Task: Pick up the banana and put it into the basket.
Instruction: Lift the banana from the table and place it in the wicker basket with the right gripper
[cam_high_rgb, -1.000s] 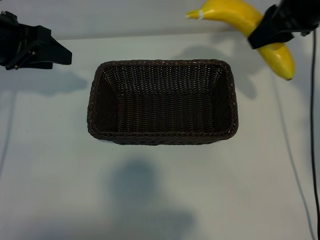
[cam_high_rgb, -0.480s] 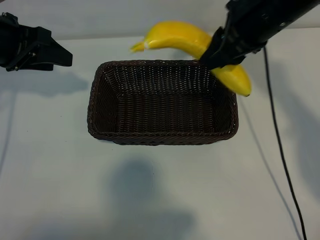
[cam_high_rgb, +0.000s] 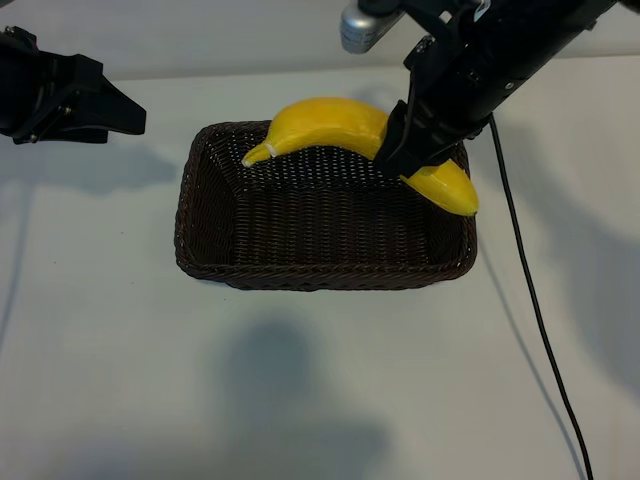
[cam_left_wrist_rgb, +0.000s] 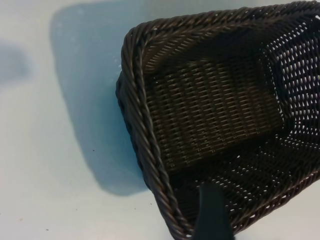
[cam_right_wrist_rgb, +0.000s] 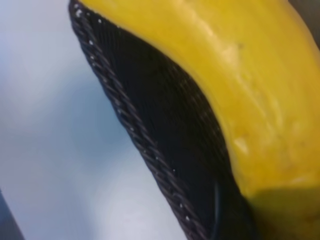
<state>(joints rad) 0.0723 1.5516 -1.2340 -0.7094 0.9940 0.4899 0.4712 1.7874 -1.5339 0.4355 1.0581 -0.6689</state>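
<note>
The bright yellow banana (cam_high_rgb: 320, 125) hangs over the back right part of the dark brown wicker basket (cam_high_rgb: 320, 279). Its pale stem tip points toward the basket's back left corner and its other end sits over the right rim. My right gripper (cam_high_rgb: 400, 156) is shut on the banana's right half, coming down from the back right. In the right wrist view the banana (cam_right_wrist_rgb: 250, 75) fills the picture above the basket's braided rim (cam_right_wrist_rgb: 135, 131). My left gripper (cam_high_rgb: 122, 112) is parked at the far left, open and holding nothing. One of its fingers (cam_left_wrist_rgb: 213, 216) shows before the basket (cam_left_wrist_rgb: 210, 100).
The basket stands in the middle of a plain white table (cam_high_rgb: 320, 400). The right arm's black cable (cam_high_rgb: 530, 300) trails across the table to the right of the basket. A silver cylinder (cam_high_rgb: 362, 25) sits on the right arm at the back.
My right arm has carried the banana from the back right corner leftward and down, so it now hangs over the basket. The left arm has not moved.
</note>
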